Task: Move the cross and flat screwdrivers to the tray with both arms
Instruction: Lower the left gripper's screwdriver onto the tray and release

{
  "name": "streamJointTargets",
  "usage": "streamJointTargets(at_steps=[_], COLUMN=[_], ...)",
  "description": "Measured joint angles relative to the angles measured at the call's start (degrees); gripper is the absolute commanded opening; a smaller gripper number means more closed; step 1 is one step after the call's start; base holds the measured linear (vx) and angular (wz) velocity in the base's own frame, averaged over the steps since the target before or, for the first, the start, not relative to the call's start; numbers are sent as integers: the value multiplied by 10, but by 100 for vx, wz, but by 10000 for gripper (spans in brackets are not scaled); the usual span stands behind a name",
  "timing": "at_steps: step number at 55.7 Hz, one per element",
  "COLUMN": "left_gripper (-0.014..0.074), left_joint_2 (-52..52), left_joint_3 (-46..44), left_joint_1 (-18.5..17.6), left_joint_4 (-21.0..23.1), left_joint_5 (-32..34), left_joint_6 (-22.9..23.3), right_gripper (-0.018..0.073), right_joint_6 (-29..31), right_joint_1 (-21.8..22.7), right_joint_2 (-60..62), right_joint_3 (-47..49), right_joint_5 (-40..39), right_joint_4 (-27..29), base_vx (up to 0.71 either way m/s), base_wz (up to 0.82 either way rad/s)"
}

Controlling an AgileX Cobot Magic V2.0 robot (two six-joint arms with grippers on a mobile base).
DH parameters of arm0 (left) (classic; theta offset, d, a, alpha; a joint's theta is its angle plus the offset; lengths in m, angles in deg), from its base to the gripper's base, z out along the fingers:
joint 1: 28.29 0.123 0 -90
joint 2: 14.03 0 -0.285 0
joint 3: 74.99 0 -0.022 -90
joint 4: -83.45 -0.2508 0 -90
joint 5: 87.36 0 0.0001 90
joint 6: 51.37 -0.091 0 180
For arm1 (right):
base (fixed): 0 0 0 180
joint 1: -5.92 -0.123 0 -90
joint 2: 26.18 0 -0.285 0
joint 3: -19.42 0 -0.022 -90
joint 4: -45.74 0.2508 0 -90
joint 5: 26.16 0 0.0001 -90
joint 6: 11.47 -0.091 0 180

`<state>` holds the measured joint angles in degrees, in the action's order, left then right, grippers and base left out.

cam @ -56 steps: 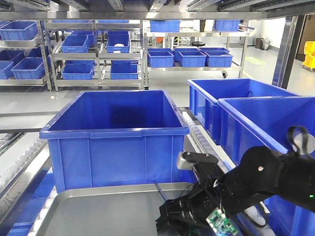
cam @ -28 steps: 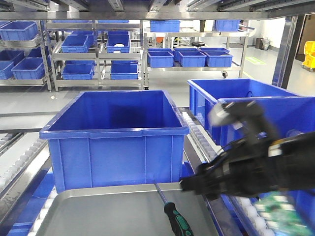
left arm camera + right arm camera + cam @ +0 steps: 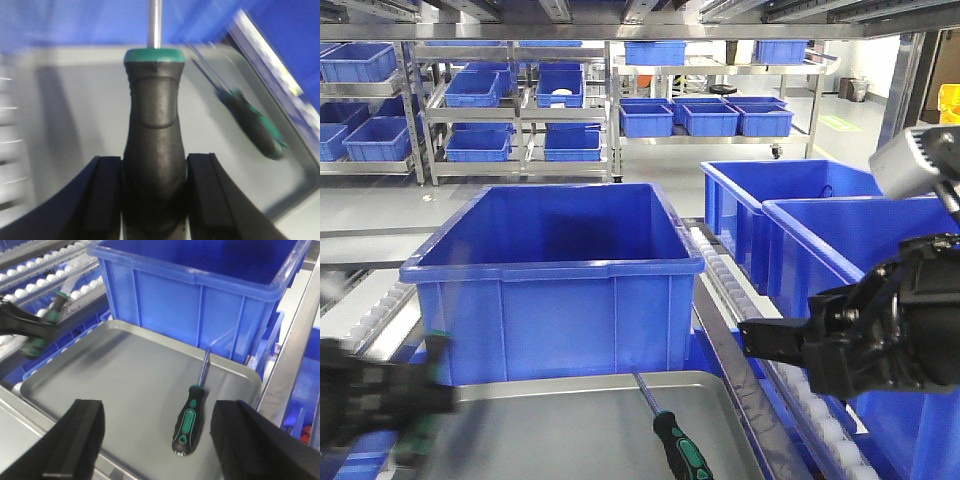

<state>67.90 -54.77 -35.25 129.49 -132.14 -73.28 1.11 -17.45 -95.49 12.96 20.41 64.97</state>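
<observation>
Swung up and away to the right of the tray since half a second ago: right gripper (image 3: pixel 157 432), jaws spread wide, nothing between them. Newly arrived at the tray's left edge: left gripper (image 3: pixel 154 192), blurred in the front view, clamped on the black-and-green handle of one screwdriver (image 3: pixel 154 140), shaft pointing forward. Lying loose on the grey tray (image 3: pixel 115 375) near its far right corner: second screwdriver (image 3: pixel 190 412), tip toward the big blue bin (image 3: pixel 555 270).

The tray (image 3: pixel 125 385) is smooth, dull-sheened grey metal; the screwdriver (image 3: pixel 189 415) pairs a matt black-and-green grip with a polished steel shaft; the bin (image 3: pixel 200 285) is glossy blue plastic.
</observation>
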Motion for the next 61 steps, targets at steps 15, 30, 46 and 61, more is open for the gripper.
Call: streamJointTargets(at_steps=[15, 30, 46, 61], left_gripper=[6, 169, 504, 355], left_joint_2=[90, 119, 122, 118], left_joint_3=[-7, -7, -7, -9], left_joint_1=[-90, -100, -100, -100], left_joint_4=[8, 7, 7, 7], left_joint_5=[40, 48, 48, 48], left_joint_6=[68, 76, 64, 37], right_gripper=[488, 488, 488, 477], right_joint_6=[0, 0, 0, 0], right_joint_1=[0, 0, 0, 0], right_joint_2=[0, 0, 0, 0], right_joint_3=[0, 0, 0, 0], right_joint_5=[8, 11, 11, 12], right_joint_4=[-17, -29, -43, -44], base_vx=[0, 0, 0, 0], base_wz=[0, 0, 0, 0])
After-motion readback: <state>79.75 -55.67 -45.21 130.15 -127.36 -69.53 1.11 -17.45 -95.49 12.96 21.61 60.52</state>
